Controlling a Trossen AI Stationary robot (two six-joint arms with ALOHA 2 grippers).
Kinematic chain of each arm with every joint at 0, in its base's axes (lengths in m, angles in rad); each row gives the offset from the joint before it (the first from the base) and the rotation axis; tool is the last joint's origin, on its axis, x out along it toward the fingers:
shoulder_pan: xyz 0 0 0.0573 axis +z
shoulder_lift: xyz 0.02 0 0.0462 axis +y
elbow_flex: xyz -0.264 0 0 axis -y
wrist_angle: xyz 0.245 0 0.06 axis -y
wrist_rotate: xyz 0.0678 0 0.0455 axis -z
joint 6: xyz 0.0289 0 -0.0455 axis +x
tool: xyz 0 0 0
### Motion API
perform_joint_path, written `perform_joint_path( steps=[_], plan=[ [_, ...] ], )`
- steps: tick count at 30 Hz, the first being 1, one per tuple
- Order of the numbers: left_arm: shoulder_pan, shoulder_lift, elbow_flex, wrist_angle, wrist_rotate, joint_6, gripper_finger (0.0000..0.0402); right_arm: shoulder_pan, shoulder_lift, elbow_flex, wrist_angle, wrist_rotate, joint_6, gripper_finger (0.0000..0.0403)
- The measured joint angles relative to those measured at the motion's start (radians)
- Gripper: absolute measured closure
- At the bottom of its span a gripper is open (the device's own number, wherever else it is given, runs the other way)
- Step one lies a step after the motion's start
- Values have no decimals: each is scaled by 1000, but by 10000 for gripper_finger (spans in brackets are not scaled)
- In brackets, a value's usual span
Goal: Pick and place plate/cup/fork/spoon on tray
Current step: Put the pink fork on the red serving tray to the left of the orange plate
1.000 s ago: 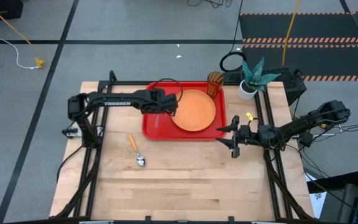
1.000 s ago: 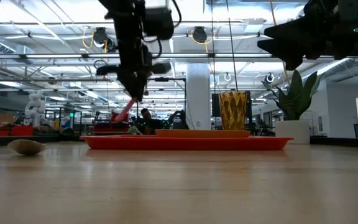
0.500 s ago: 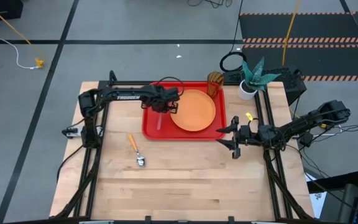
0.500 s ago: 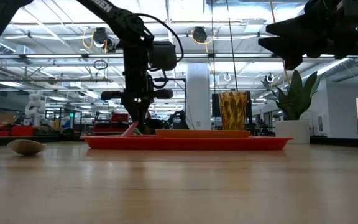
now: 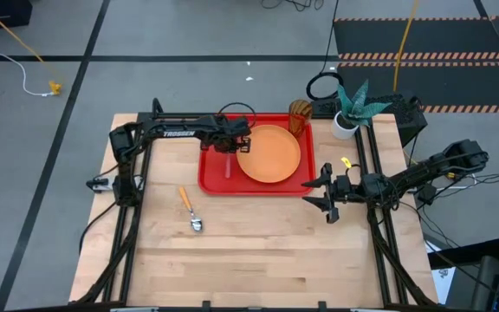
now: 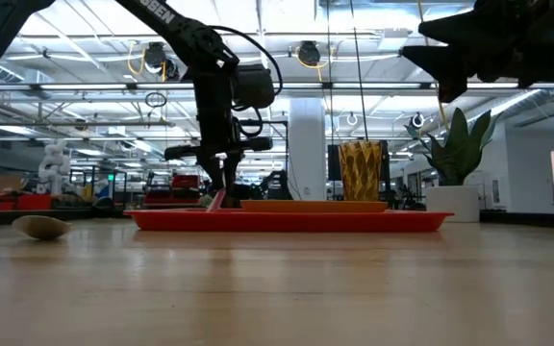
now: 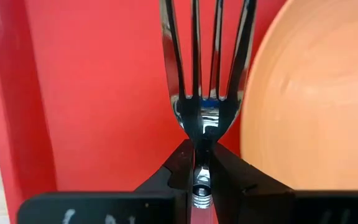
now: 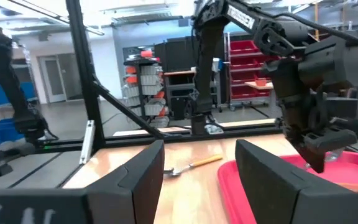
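Left gripper (image 7: 199,177) pinches the pink-handled metal fork (image 7: 205,68) over the bright red rectangular tray (image 5: 213,172), beside the round orange plate (image 5: 271,154); right gripper (image 5: 326,192) waits, jaws spread.

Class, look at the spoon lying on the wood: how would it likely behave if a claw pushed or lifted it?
The spoon looks stiff: metal bowl, plastic handle. It lies flat on the table, so a push would probably slide or spin it. Its low, thin profile in the low view suggests an awkward pinch.

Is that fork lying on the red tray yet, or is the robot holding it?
Held. The left gripper is shut on the fork by its neck, over the tray beside the plate.
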Motion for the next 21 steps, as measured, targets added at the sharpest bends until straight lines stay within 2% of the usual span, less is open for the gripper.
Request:
perform_joint_path(
  steps=[8,21],
  plan=[
    [0,0,0,34,-65,-34,364,0,0,0,17,-50,17,211],
    [-11,0,0,57,-73,-26,364,3,0,0,16,-59,52,211]
  ],
)
